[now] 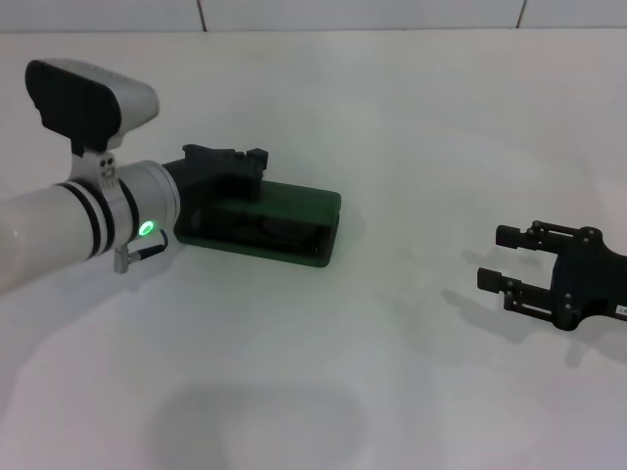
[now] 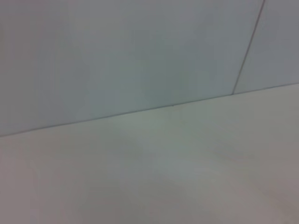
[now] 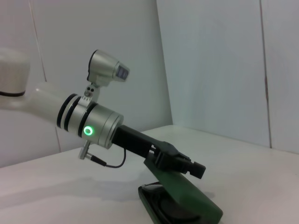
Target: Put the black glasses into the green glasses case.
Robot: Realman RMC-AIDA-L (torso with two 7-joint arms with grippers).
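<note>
while head view hides lid angle, right wrist shows left gripper [image 3: 180, 163] clamping half-raised green glasses case [image 3: 187, 198] lid.

Left gripper on the case lid

We see our left gripper [image 3: 180, 163] touching the half-raised lid of the green glasses case [image 3: 187, 198], whose base rests on the white worktop [image 3: 247, 163].

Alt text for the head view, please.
The left gripper is at the raised lid of the green glasses case on the white table. Dark contents inside can't be identified. The right gripper rests open, apart on the right.
</note>
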